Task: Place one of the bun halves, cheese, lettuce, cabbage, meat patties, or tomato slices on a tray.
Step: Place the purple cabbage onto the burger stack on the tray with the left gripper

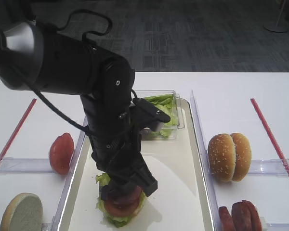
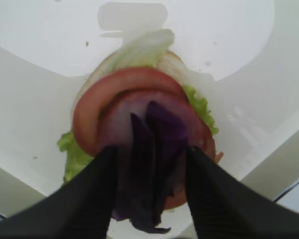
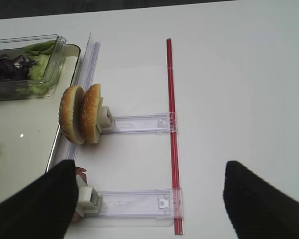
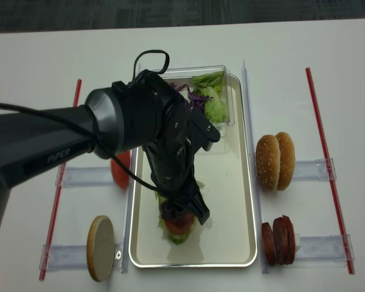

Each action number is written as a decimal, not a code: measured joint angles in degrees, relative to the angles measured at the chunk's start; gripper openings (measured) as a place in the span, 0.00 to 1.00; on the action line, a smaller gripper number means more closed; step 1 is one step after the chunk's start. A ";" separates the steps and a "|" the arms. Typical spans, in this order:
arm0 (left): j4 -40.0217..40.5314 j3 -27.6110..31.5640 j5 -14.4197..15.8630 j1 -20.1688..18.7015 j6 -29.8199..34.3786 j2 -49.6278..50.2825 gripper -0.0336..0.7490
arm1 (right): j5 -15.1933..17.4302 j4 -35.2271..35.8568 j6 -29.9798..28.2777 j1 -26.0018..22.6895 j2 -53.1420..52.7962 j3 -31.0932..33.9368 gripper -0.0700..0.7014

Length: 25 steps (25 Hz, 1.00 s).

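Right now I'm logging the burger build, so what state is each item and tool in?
left tool: open, fingers either side of the purple cabbage on the stack
tomato slice: on the stack, over lettuce
tray: holds the stack
clear box: open, with greens
bun halves: upright in the rack
meat patties: upright in the rack
right tool: open, empty

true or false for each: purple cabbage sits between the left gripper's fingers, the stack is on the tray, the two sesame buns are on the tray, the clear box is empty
1. Purple cabbage sits between the left gripper's fingers: true.
2. The stack, with a tomato slice over lettuce, sits on the tray: true.
3. The two sesame bun halves are on the tray: false, they stand on edge in a holder to its right.
4. The clear box is empty: false, it holds lettuce and cabbage.
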 joint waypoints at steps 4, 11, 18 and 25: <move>0.32 -2.08 0.84 0.00 0.00 0.00 0.48 | 0.00 0.00 0.00 0.00 0.00 0.00 0.88; 0.66 -2.98 1.70 0.00 0.00 0.10 0.71 | 0.00 0.00 0.00 0.00 0.00 0.00 0.88; 0.55 -4.04 2.80 0.29 0.00 -1.14 0.73 | 0.00 0.00 0.00 0.00 0.00 0.00 0.88; -1.05 -4.04 4.14 7.44 0.97 -7.20 0.74 | 0.00 0.00 0.00 0.00 0.00 0.00 0.88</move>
